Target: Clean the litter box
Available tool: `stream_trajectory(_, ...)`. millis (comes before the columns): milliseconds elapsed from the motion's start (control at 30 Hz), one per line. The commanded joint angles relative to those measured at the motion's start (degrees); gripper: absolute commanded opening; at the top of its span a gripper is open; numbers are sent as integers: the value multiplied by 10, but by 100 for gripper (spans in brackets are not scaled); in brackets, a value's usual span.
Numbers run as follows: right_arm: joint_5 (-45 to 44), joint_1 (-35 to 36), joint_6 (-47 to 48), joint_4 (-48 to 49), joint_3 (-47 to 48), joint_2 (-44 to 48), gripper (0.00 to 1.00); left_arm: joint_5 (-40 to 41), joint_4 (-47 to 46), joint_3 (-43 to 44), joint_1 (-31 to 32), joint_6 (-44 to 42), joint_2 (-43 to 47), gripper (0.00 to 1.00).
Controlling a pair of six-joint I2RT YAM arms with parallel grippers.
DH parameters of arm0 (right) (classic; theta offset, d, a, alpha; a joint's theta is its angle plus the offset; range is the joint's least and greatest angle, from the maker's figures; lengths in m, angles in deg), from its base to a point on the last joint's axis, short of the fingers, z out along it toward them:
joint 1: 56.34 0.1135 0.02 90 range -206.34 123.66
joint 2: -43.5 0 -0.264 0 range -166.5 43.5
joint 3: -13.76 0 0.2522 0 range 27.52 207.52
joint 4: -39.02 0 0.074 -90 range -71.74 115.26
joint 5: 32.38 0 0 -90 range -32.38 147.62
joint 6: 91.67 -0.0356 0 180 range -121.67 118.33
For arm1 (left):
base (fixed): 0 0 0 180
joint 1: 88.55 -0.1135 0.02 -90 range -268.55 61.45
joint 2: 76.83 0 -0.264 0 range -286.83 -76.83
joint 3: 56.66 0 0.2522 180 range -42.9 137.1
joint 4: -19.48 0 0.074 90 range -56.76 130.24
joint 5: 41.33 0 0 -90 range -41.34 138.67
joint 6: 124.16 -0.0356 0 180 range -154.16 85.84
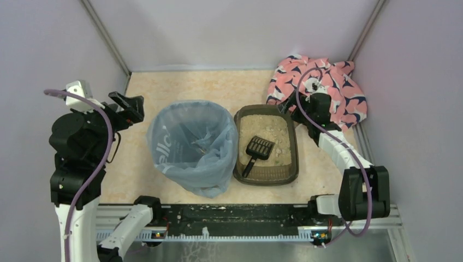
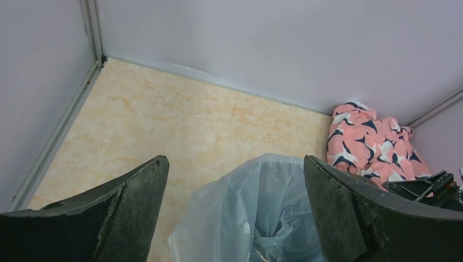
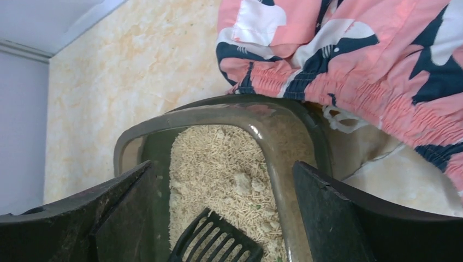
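Table (image 1: 180,87): litter box (image 1: 266,176) sits between lined bin (image 1: 166,147) and cloth (image 1: 333,90), with the scoop (image 1: 257,152) in the litter.

Risks: slack bag could spill tipped litter; cloth may snag.

Right claw (image 1: 288,107) is low over the box's far corner, left claw (image 1: 128,105) raised beside the bin. Both gape wide, empty.

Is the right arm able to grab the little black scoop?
Probably yes. The right arm hangs over the litter box's far corner with its jaws wide open, and the scoop lies bare on the litter just below. Nothing covers it.
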Motion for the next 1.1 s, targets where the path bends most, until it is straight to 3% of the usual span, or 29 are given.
stream_trajectory(0,47,-8,-60,143,-48,57,95,-30,-32,-38,2,11,-6,99)
stream_trajectory(133,191,-32,-205,374,-117,51,92,-72,-114,-88,2,-12,-6,99)
stream_trajectory(233,261,-32,-256,480,-119,13,89,-90,-105,-50,2,-22,-62,99)
stream_trajectory(400,250,-31,-180,390,-108,54,89,-140,80,95,2,-36,-201,97)
stream_trajectory(500,213,-31,-107,286,-101,98,89,-134,166,118,2,-49,-214,95)
stream_trajectory(667,203,-31,-61,240,-96,120,89,-99,202,48,11,-49,-180,91)
stream_trajectory(800,215,-31,-65,249,-95,107,89,-149,211,5,11,-38,-175,86)
stream_trajectory(1067,216,-31,-66,254,-100,102,89,-159,218,-40,12,-56,-170,79)
